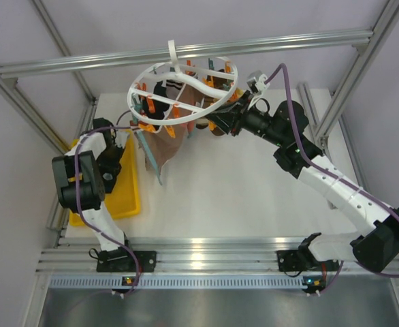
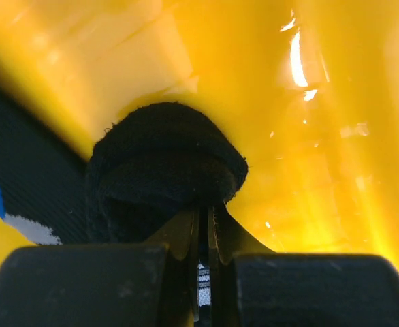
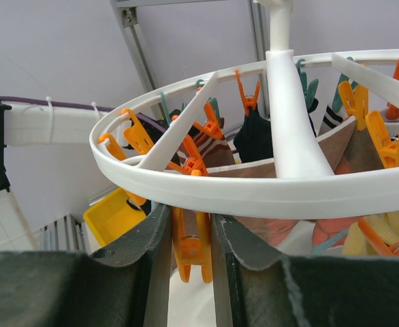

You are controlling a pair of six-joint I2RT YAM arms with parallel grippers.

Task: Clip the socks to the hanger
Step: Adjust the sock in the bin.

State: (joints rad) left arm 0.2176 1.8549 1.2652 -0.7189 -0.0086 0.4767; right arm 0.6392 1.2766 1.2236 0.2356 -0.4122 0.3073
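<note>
Above the white table (image 1: 254,191), the round white plastic hanger with orange and teal clips (image 3: 288,197) hangs by its hook from the aluminium frame bar (image 1: 186,51). Several socks are already pegged on it, among them a plain brown sock (image 1: 162,150) and a black sock (image 3: 254,139). At the table's left edge lies the yellow plastic tray (image 1: 128,197), where the left gripper (image 2: 203,231) is clamped tight on a dark navy sock (image 2: 165,163), not yet lifted. The right gripper (image 3: 191,225) appears to pinch an orange clip (image 3: 191,255) under the outer ring. At least this one sock remains to hang.
</note>
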